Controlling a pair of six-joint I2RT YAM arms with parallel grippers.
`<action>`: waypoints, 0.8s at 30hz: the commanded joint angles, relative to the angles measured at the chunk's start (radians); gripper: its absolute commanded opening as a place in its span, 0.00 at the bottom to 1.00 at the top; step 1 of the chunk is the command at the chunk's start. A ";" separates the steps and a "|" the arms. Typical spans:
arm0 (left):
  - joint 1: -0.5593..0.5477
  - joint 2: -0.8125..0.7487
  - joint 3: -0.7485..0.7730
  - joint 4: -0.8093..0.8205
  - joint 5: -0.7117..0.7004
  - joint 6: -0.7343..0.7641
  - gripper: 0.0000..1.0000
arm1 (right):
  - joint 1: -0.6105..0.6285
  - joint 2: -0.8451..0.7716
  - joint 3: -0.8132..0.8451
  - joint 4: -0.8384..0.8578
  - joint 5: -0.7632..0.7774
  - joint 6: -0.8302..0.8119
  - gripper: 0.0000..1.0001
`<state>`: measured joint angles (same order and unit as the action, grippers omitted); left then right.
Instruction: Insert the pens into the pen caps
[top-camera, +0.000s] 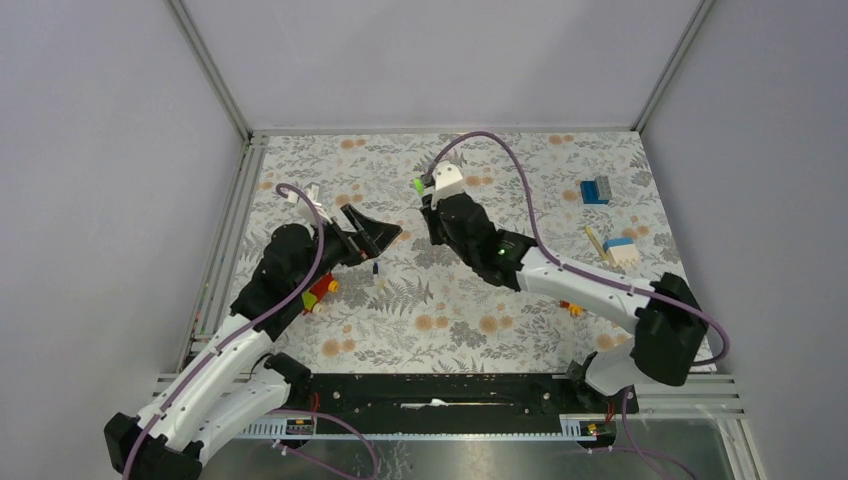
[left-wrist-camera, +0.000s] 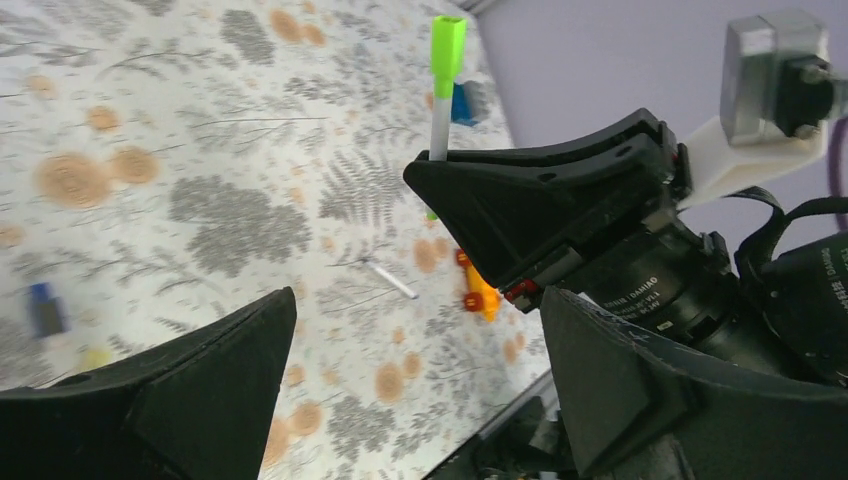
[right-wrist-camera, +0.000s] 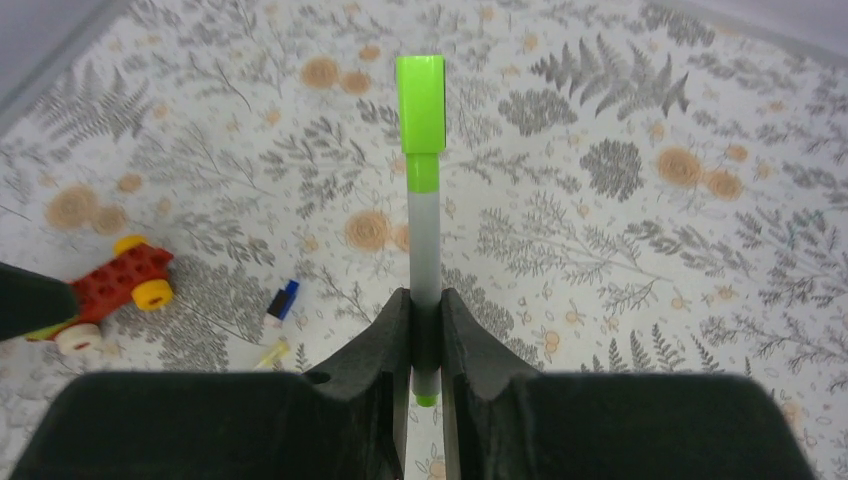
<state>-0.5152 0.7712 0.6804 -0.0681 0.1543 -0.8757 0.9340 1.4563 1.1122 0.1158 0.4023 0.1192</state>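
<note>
My right gripper (right-wrist-camera: 425, 300) is shut on a white pen (right-wrist-camera: 425, 245), which points away from it. The bright green cap (right-wrist-camera: 420, 90) sits on the pen's far end. In the top view this gripper (top-camera: 428, 196) is held above mid-table with the green cap (top-camera: 418, 185) at its tip. My left gripper (top-camera: 366, 233) is open and empty, just left of the right one; its jaws stand wide apart (left-wrist-camera: 415, 330). The dark blue cap (right-wrist-camera: 285, 298) lies on the table below it (top-camera: 377, 269). Another white pen (left-wrist-camera: 390, 280) lies loose. A tan pen (top-camera: 597, 243) lies at the right.
A red-yellow toy car (top-camera: 320, 290) lies under the left arm. A small orange toy (top-camera: 570, 307) sits by the right arm. A blue brick (top-camera: 596, 190) and a blue-white brick (top-camera: 622, 250) lie at the far right. A yellowish bit (right-wrist-camera: 270, 352) lies beside the blue cap.
</note>
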 joint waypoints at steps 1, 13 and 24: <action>0.000 -0.039 0.065 -0.164 -0.116 0.133 0.99 | -0.004 0.097 0.086 -0.123 0.036 0.070 0.00; 0.000 -0.015 0.168 -0.413 -0.285 0.303 0.99 | -0.030 0.386 0.310 -0.349 -0.131 0.163 0.00; 0.000 -0.017 0.085 -0.423 -0.342 0.333 0.99 | -0.077 0.565 0.442 -0.411 -0.252 0.237 0.02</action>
<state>-0.5152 0.7547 0.7971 -0.5049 -0.1425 -0.5625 0.8898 1.9907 1.4929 -0.2687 0.2096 0.3058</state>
